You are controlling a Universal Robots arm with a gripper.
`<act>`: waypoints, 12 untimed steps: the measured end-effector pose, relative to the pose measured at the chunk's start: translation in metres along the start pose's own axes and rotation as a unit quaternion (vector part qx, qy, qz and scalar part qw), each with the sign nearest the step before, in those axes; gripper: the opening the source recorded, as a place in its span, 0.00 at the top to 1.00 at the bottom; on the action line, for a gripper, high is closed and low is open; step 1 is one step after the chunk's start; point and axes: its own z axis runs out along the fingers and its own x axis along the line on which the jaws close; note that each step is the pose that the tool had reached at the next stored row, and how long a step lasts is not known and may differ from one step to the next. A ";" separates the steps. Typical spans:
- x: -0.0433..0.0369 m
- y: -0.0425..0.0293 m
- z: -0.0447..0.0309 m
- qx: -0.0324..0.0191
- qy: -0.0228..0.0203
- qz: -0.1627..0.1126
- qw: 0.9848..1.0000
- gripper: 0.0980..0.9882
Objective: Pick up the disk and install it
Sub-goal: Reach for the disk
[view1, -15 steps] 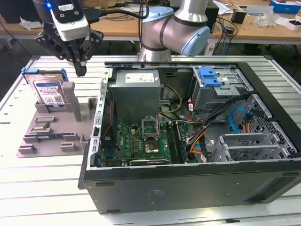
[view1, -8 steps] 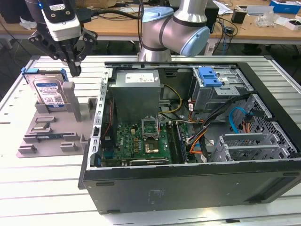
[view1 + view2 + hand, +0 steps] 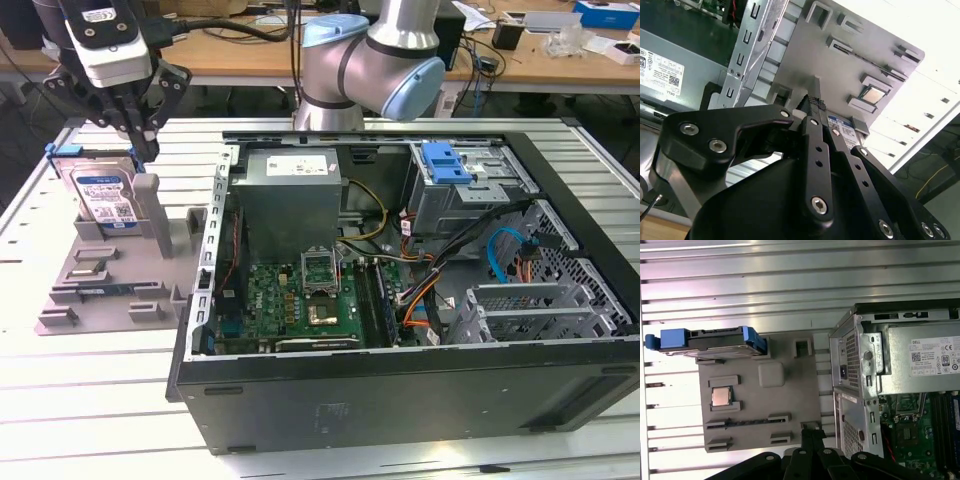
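Foreground: the open computer case lies on its side on the slatted table, with its drive cage under a blue latch toward the far side. Just beside the case, at the exterior view's left, the grey stand holds the disk upright on its edge, its blue carrier frame showing at the top. Over the disk's upper corner hangs your gripper, fingertips pressed together and pinching nothing. It is close to the disk but, as far as shows, not touching it. Behind, the arm's base rises in front of cluttered desks. You are at the pick-up step: the disk is not yet lifted from the stand, and nothing has gone into the case. A grasp calls for you to spread the fingers, square them across the disk's flat faces, and come down clear of the stand's upright parts.
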 end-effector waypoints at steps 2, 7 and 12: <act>0.0030 -0.0002 -0.0001 0.000 0.000 0.000 1.000 0.99; 0.0097 -0.0007 -0.0002 0.000 0.000 0.000 1.000 0.99; 0.0160 -0.0012 -0.0003 0.000 0.000 0.000 1.000 0.99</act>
